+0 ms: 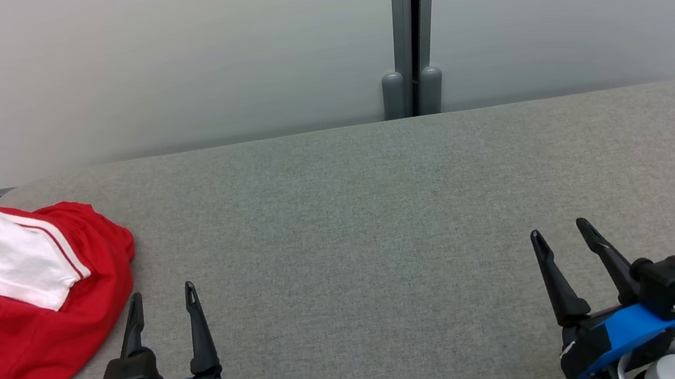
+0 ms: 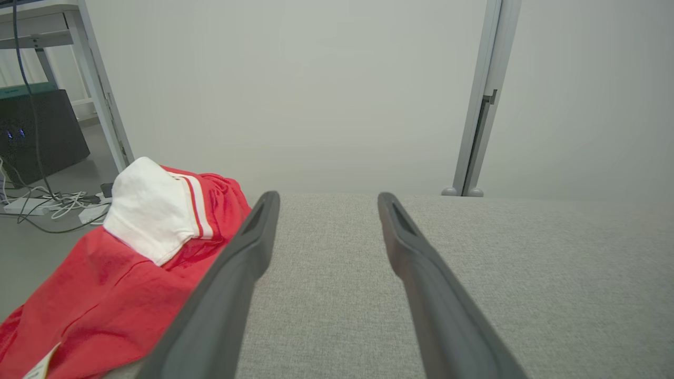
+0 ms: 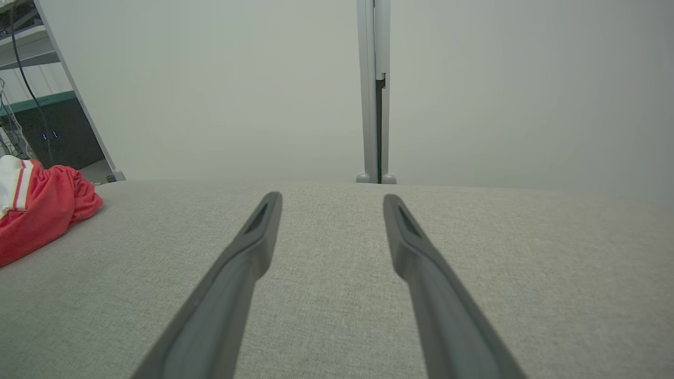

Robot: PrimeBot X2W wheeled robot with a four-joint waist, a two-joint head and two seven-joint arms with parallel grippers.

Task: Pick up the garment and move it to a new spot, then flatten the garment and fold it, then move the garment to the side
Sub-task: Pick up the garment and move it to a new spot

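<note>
The tabletop (image 1: pixel 383 223) was viewed from above by the head cam; wrist cams were aimed low across it, grey post (image 1: pixel 402 19) shared.

Bright, even, diffuse light. Head view sharp. Faint soft shadows on table (image 1: pixel 341 215). Wrist views: post (image 2: pixel 484 95) leans at 1 o'clock, fingers (image 2: pixel 221 316) soft at 6 o'clock.

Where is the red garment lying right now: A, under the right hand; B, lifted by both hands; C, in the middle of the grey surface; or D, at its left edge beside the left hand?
D: the red garment lies bunched at the left edge of the grey surface, beside the open left hand and far from the right hand.
</note>
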